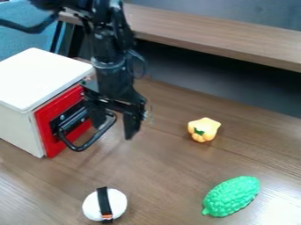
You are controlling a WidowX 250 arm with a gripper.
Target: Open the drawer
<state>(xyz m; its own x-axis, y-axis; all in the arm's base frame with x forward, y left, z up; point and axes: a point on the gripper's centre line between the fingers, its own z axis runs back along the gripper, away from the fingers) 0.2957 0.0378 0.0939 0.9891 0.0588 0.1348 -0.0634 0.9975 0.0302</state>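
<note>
Just beside the end effector [114, 130] (fingers [132, 126] parted), the red drawer [49, 117] and its handle [88, 144].

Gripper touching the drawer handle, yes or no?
Cannot tell. In the camera view, the gripper overlaps the black handle, with neither contact nor gap plain.

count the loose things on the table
3: a yellow toy right of centre, a green bumpy toy at lower right, a white round thing with a black band at lower left. The cabinet may hide more.
</note>
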